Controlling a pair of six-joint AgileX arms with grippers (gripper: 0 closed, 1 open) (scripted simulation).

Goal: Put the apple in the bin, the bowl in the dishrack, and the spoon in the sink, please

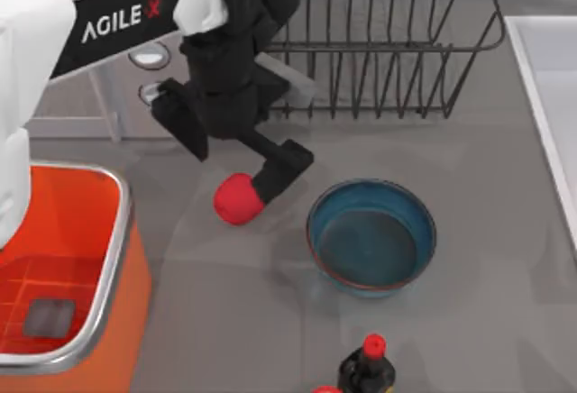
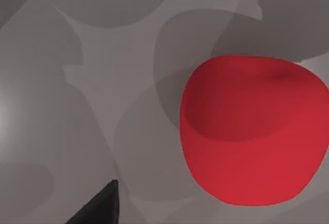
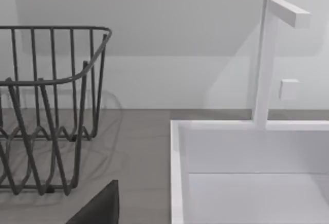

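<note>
Left tool (image 1: 233, 169) sits spread over the apple (image 1: 238, 199), which rests on the surface at the bowl's (image 1: 371, 236) 9 o'clock. One finger (image 1: 281, 169) touches it, so an off-centre squeeze could roll it toward the bowl, away from the bin (image 1: 108, 258).

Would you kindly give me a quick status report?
Left gripper open, down at apple, not gripped. Bowl on table, beside it. Bin nearby, path open.
</note>
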